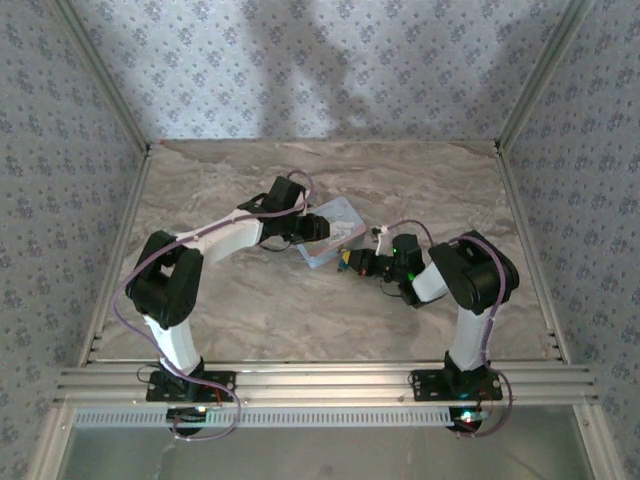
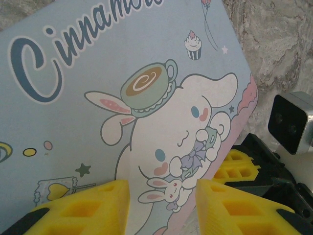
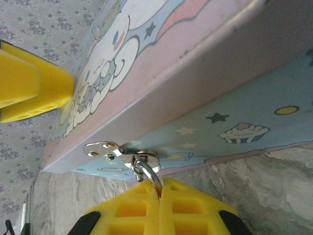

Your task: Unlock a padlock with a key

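The left arm (image 1: pixel 225 235) reaches forward and to the right, its hand (image 2: pixel 162 196) open with fingers apart over the lid of the box (image 1: pixel 338 218). The right arm (image 1: pixel 465 275) bends leftward, low over the tabletop (image 1: pixel 260 310). Its hand (image 3: pixel 160 196) is closed on the padlock (image 3: pixel 151 177), which hangs from the box's hasp (image 3: pixel 117 151).

Found the box (image 1: pixel 338 222) on the table (image 1: pixel 250 310), near its middle; left gripper (image 2: pixel 161 196) over the lid from the left, right gripper (image 3: pixel 160 196) at the hasp (image 3: pixel 120 152) on its right, pinching a loop (image 3: pixel 145 171).
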You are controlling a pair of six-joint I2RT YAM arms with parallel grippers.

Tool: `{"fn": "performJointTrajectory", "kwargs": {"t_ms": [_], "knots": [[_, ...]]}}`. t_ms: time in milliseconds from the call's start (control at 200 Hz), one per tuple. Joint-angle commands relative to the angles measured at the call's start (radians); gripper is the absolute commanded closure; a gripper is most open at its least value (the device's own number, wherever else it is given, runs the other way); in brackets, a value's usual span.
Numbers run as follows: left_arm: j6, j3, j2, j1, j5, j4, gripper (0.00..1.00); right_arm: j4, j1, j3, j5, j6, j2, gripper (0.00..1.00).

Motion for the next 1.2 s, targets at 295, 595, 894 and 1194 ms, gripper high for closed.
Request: {"fn": "performJointTrajectory", "kwargs": {"t_ms": [295, 595, 894, 1194], "knots": [[0.003, -0.047, 0.003, -0.003, -0.032, -0.067, 0.60, 0.025, 0.001, 0.008, 0.088, 0.083, -0.071, 0.98], [-0.002, -0.059, 0.000, -0.003, -0.028, -0.055, 0.60, 0.029, -0.001, 0.022, 0.159, 0.153, -0.078, 0.99], [-0.007, -0.059, -0.034, 0.006, -0.038, -0.049, 0.56, -0.051, -0.014, -0.012, 0.205, 0.107, -0.161, 0.99], [0.045, -0.056, -0.175, 0.012, -0.149, -0.027, 0.51, -0.448, -0.042, -0.026, 0.209, -0.013, -0.481, 0.99]]}}
